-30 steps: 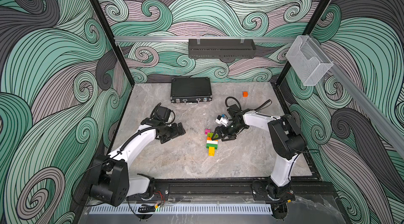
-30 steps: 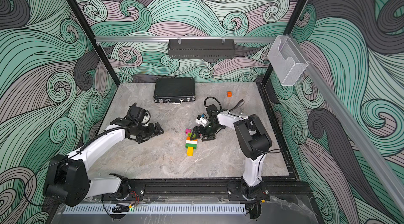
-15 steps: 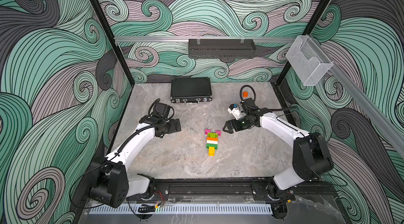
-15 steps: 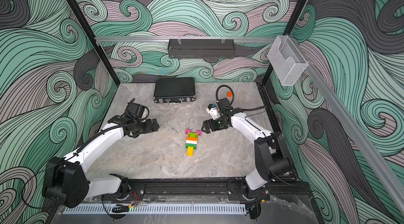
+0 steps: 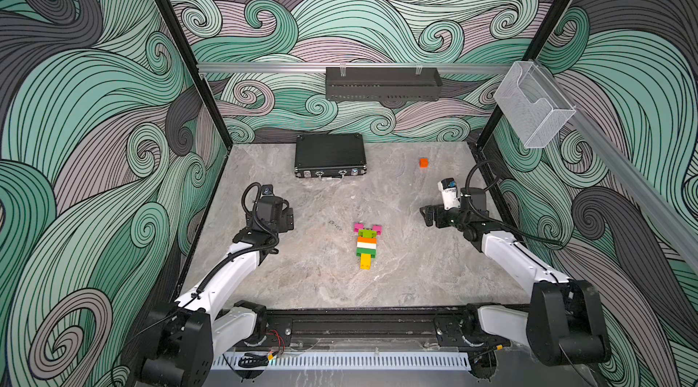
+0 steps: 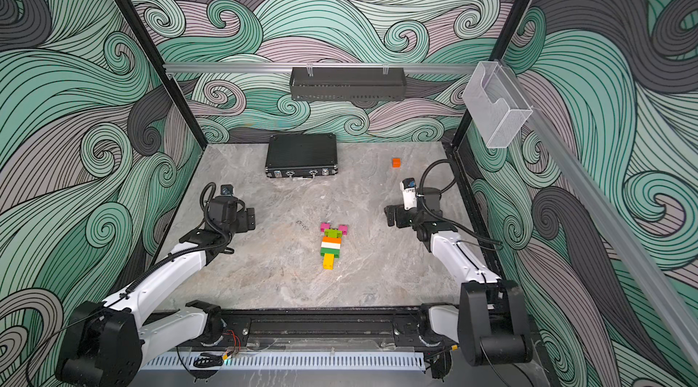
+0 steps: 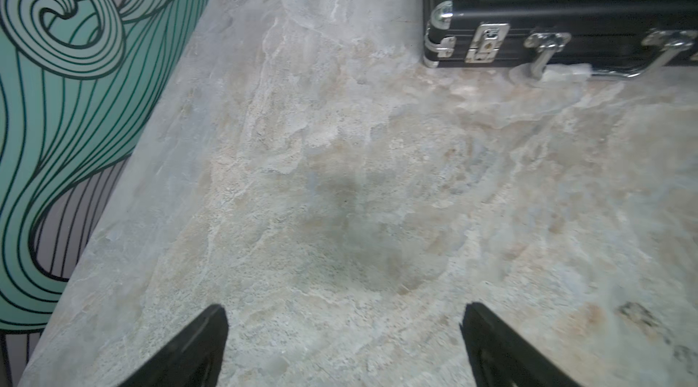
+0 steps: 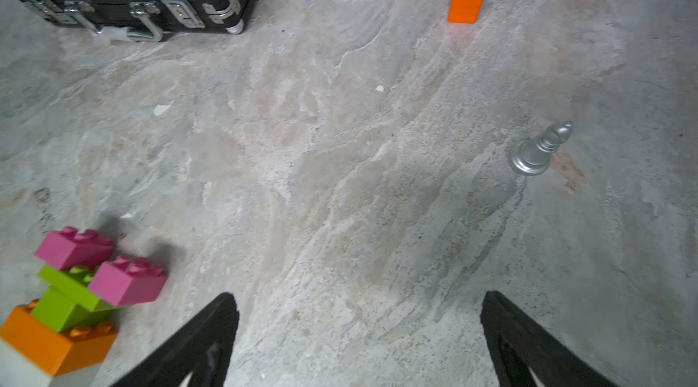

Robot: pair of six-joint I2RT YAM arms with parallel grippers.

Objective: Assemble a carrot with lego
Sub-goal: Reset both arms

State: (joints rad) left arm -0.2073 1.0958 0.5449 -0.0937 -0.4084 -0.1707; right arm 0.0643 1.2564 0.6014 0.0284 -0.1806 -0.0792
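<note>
The left arm (image 5: 230, 271) and right arm (image 5: 510, 256) have white link shells, black joint housings and looping black corrugated cables (image 5: 244, 200). The left claw (image 7: 343, 307) and right claw (image 8: 359, 295) have black tapering fingers.

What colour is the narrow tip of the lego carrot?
Yellow; the tip shows best in a top view.

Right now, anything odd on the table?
Two strays: a silver chess bishop ahead of the right pincer, unrelated to the build, and a lone orange cube at the back, far from the carrot. The carrot lies flat, looks intact.
</note>
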